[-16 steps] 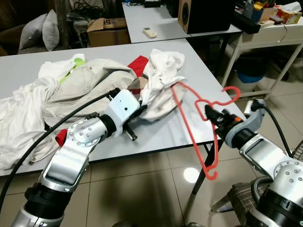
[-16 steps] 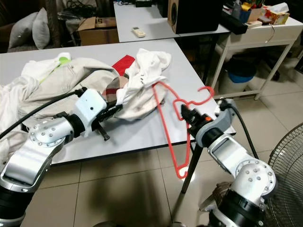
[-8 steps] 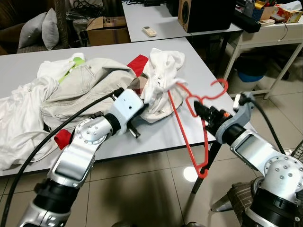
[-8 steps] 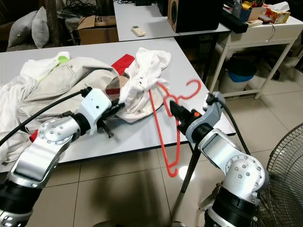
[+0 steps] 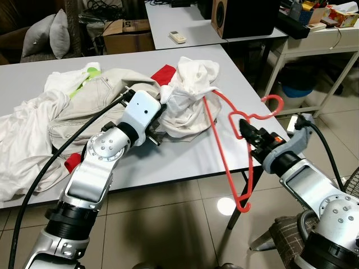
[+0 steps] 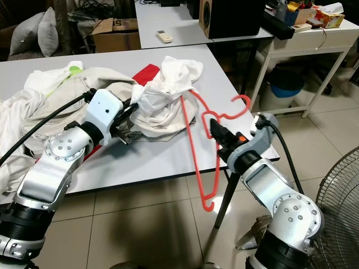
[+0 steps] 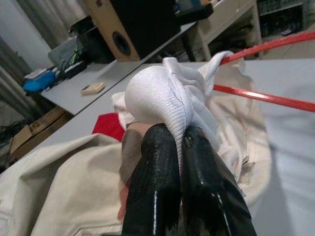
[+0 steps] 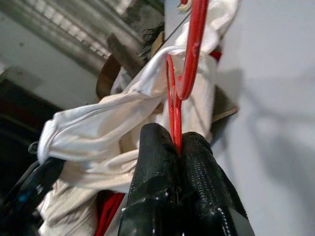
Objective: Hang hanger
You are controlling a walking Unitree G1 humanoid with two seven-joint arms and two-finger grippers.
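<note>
A red plastic hanger (image 5: pixel 227 147) hangs tilted over the table's right front corner, one end poked into a white garment (image 5: pixel 190 101). My right gripper (image 5: pixel 245 133) is shut on the hanger near its hook (image 5: pixel 274 103); in the right wrist view the fingers (image 8: pixel 157 196) pinch the red bar (image 8: pixel 173 118). My left gripper (image 5: pixel 159 119) is shut on a fold of the white garment (image 7: pixel 160 98), with the fingertips (image 7: pixel 162 162) pressed together on the cloth.
A beige jacket (image 5: pixel 95 101) and more white clothes (image 5: pixel 22 140) lie heaped on the grey table (image 5: pixel 185 162), with a red cloth (image 5: pixel 162 75) under them. A second table (image 5: pixel 185 25) with a speaker (image 5: pixel 244 17) stands behind. Tiled floor lies to the right.
The left gripper has pulled the white garment back towards the jacket. The right gripper has barely moved the hanger, its end staying in the garment.
</note>
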